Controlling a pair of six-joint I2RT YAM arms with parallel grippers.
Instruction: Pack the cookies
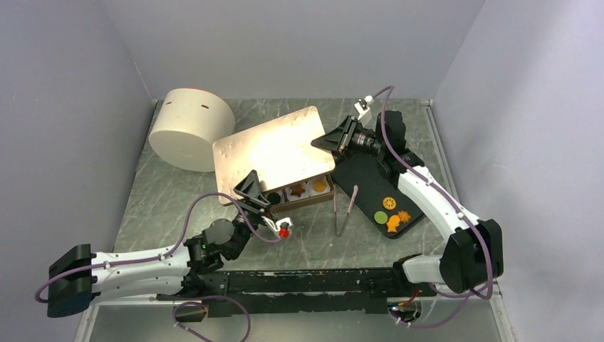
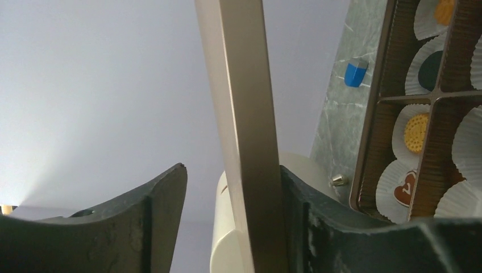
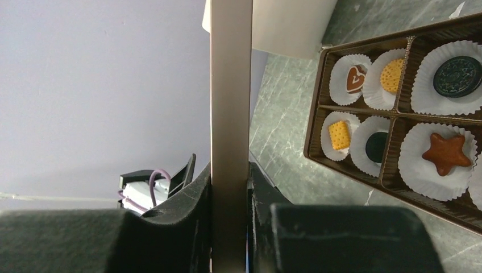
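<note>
The right hand (image 3: 230, 177) is pinched tight on one edge of the beige lid (image 3: 231, 85), which is held over the back part of the brown box (image 3: 314, 122). The left hand (image 2: 232, 182) stands wide around another edge of the lid, with one finger touching it and the other apart.

Cookies (image 3: 375, 147) lie in the box's paper cups: a heart (image 3: 356, 78), an orange round (image 3: 391, 75), a black round (image 3: 457, 76), a yellow square (image 3: 339, 135) and a brown star (image 3: 446, 152).

At 3 o'clock of the box, a black tray (image 1: 363, 182) on the worktop (image 1: 171, 206) carries a green round (image 1: 389, 203) and three orange cookies (image 1: 404, 216). A white cylinder (image 1: 191, 128) sits at 10 o'clock of the lid.
</note>
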